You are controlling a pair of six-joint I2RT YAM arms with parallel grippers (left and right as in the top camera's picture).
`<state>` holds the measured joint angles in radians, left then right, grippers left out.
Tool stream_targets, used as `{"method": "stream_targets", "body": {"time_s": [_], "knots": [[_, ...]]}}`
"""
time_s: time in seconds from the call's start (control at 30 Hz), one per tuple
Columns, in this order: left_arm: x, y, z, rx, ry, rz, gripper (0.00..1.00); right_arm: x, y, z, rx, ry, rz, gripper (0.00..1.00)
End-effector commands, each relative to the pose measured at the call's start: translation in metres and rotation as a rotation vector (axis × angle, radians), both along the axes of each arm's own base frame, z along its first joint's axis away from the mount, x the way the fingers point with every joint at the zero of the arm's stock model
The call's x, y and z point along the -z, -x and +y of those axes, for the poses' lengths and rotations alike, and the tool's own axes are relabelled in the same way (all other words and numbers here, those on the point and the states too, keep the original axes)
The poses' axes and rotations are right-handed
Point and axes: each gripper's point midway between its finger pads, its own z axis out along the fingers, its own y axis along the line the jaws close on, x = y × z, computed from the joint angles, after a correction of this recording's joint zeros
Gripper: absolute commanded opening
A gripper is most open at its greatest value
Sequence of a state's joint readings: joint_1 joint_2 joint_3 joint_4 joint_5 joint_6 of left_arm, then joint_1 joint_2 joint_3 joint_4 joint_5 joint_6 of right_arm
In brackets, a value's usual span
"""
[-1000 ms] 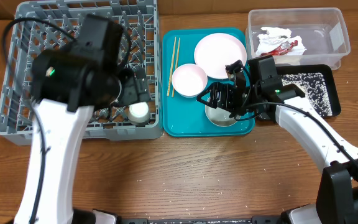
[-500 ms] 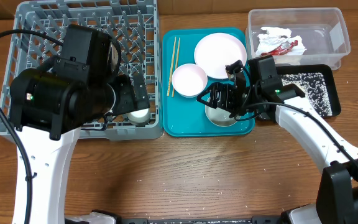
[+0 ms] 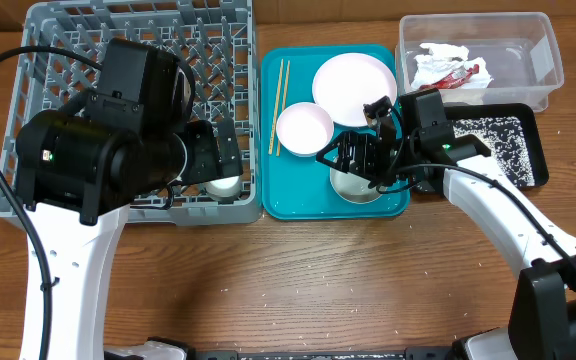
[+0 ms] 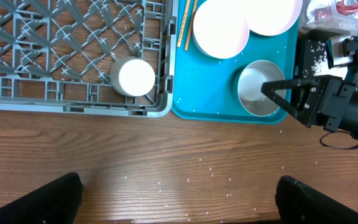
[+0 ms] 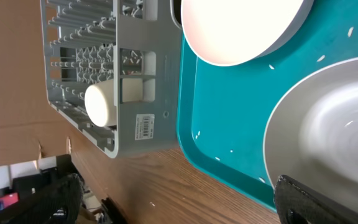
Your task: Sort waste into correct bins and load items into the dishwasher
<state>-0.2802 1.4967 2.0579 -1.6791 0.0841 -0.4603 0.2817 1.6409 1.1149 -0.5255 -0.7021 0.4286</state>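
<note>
The grey dish rack [image 3: 58, 190] holds a small white cup [image 3: 223, 180] at its front right corner; the cup also shows in the left wrist view [image 4: 135, 76] and the right wrist view [image 5: 101, 102]. My left gripper [image 3: 208, 160] [image 4: 179, 185] is open and empty, high above the cup. The teal tray [image 3: 298, 200] carries a pink plate [image 3: 353, 85], chopsticks [image 3: 279, 105], a pale pink bowl and a silver bowl [image 3: 304, 128] [image 3: 360, 190]. My right gripper [image 3: 343, 162] [image 5: 179, 186] is open just over the nearer bowl [image 5: 328, 130]. The red wrapper with tissue [image 3: 448, 68] lies in the clear tub [image 3: 548, 60].
The black tray [image 3: 528, 125] at the right holds rice [image 3: 498, 140]. Loose rice grains [image 3: 268, 296] are scattered on the wooden table in front of the teal tray. The rack's lattice wall [image 4: 166, 74] stands next to the teal tray's left edge.
My left arm has risen slightly above the cup, which stays in the rack. In the last half second nothing moved. The right arm is unchanged.
</note>
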Motion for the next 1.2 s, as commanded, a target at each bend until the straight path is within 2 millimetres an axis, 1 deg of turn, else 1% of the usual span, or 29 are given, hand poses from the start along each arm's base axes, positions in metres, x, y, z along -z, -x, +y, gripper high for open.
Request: {"method": "stream_targets", "body": {"time_s": [0.0, 0.17, 0.23, 0.33, 0.37, 0.4, 0.43, 0.5, 0.57, 0.6, 0.73, 0.77, 0.87, 0.9, 0.93, 0.97, 1.0, 1.1, 1.17], "knots": [[-0.004, 0.001, -0.003, 0.032, 0.005, -0.016, 1.0, -0.003, 0.002, 0.001, 0.013, -0.014, 0.019, 1.0], [-0.005, -0.003, -0.001, 0.026, -0.003, -0.031, 0.99, -0.005, -0.001, 0.0, 0.015, -0.019, 0.009, 1.0], [-0.007, -0.008, -0.002, 0.024, -0.002, -0.055, 0.99, -0.011, -0.003, 0.0, 0.0, -0.031, -0.024, 1.0], [-0.011, -0.017, -0.008, 0.035, 0.007, -0.089, 0.99, -0.034, -0.014, -0.006, 0.011, -0.038, -0.102, 1.0], [-0.01, -0.018, -0.01, 0.038, 0.008, -0.091, 0.99, -0.044, -0.021, -0.014, 0.041, -0.022, -0.131, 1.0], [-0.008, -0.021, -0.013, 0.046, 0.007, -0.089, 0.99, -0.048, -0.024, -0.018, 0.056, -0.011, -0.14, 1.0], [-0.007, -0.022, -0.015, 0.052, 0.003, -0.084, 0.99, -0.054, -0.028, -0.027, 0.091, 0.02, -0.155, 1.0], [-0.003, -0.023, -0.019, 0.064, -0.004, -0.072, 0.99, -0.059, -0.032, -0.039, 0.142, 0.079, -0.167, 1.0], [0.005, -0.027, -0.028, 0.087, -0.012, -0.054, 0.98, -0.071, -0.034, -0.068, 0.244, 0.217, -0.187, 1.0], [0.009, -0.03, -0.032, 0.095, -0.013, -0.048, 0.98, -0.075, -0.032, -0.076, 0.271, 0.259, -0.186, 1.0], [0.023, -0.042, -0.047, 0.11, -0.014, -0.025, 0.96, -0.097, -0.015, -0.119, 0.392, 0.464, -0.177, 1.0], [0.03, -0.048, -0.053, 0.093, -0.006, -0.003, 0.96, -0.105, -0.008, -0.133, 0.437, 0.526, -0.174, 1.0], [0.047, -0.056, -0.066, 0.077, -0.004, 0.045, 0.96, -0.112, 0.003, -0.157, 0.53, 0.569, -0.139, 1.0], [0.059, -0.059, -0.076, 0.08, -0.009, 0.076, 0.95, -0.111, 0.008, -0.169, 0.576, 0.572, -0.103, 1.0], [0.078, -0.062, -0.092, 0.097, -0.026, 0.129, 0.93, -0.108, 0.012, -0.182, 0.613, 0.579, -0.064, 1.0], [0.088, -0.063, -0.1, 0.112, -0.036, 0.151, 0.92, -0.106, 0.014, -0.188, 0.623, 0.585, -0.049, 1.0], [0.093, -0.064, -0.104, 0.119, -0.042, 0.161, 0.91, -0.105, 0.014, -0.19, 0.627, 0.587, -0.045, 1.0], [0.116, -0.072, -0.118, 0.115, -0.053, 0.2, 0.89, -0.103, 0.016, -0.191, 0.626, 0.592, -0.033, 1.0], [0.122, -0.077, -0.121, 0.107, -0.05, 0.204, 0.88, -0.102, 0.017, -0.191, 0.624, 0.595, -0.026, 1.0]]}}
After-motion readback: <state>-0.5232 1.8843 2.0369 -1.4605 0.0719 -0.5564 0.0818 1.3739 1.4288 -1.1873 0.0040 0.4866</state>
